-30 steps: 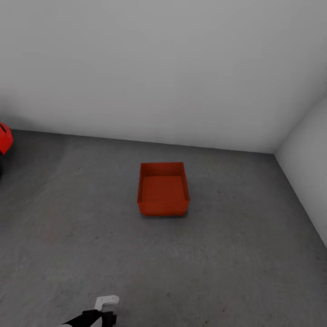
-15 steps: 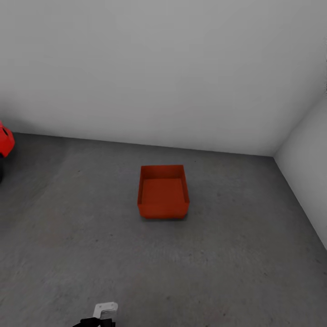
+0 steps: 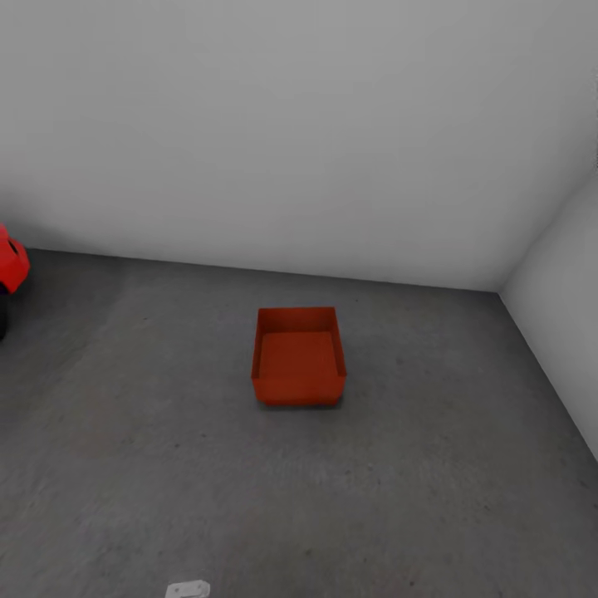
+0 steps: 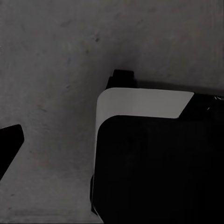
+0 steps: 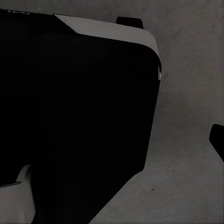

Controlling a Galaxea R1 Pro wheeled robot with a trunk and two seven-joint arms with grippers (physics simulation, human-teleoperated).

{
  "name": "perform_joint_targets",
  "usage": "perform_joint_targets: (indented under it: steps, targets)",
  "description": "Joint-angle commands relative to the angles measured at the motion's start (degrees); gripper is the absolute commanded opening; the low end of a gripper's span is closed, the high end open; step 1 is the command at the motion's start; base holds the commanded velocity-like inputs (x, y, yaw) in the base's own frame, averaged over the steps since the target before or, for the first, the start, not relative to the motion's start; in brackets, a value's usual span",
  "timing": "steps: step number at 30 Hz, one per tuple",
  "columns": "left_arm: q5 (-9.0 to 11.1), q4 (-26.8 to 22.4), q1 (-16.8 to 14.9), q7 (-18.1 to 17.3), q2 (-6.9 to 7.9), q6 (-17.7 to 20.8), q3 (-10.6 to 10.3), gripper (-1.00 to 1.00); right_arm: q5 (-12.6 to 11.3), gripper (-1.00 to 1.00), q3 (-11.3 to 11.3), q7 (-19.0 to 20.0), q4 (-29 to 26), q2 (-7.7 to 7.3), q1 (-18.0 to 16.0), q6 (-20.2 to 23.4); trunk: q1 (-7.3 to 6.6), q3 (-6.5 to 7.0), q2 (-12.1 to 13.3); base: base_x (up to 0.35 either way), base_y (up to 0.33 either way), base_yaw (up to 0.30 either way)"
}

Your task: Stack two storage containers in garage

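Head view: an orange-red open-top rectangular storage bin (image 3: 298,365) sits upright and empty on the dark grey mottled concrete floor (image 3: 432,465), mid-scene, well short of the plain white far wall (image 3: 299,124).
Second bin: not seen here, so stacking is not yet done (one container appears placed, by my reading).
Just changed: over the last second the bin and the floor line have slid down the picture, and the white-and-black gripper part at the near edge has nearly dropped out; only a white sliver (image 3: 188,589) remains. The whole picture shifts together, so the camera is moving, probably the robot backing off to fetch the other bin.
Left edge: a red car body (image 3: 10,262) with a dark wheel, cut off.
Wrist views: each shows floor and the robot's own dark, white-trimmed body (image 4: 154,154).
Grippers: whether either is spread or closed, I cannot tell; nothing visibly held.
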Motion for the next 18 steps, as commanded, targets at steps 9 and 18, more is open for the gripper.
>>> perform_joint_targets:
  steps: [9,18]
  targets:
    - [0.5,0.0,3.6,-2.5,2.34,0.2,0.0,1.0,-0.6,1.0,0.4,0.0,0.1,0.06,2.1,-1.6,0.01,0.77,0.0,0.0,0.0,-0.001]
    - [0.6,0.0,6.0,-3.2,3.45,-3.5,0.1,1.0,-0.5,1.0,0.4,0.0,0.0,0.11,3.9,-1.9,0.01,1.58,0.0,0.0,0.0,-0.068]
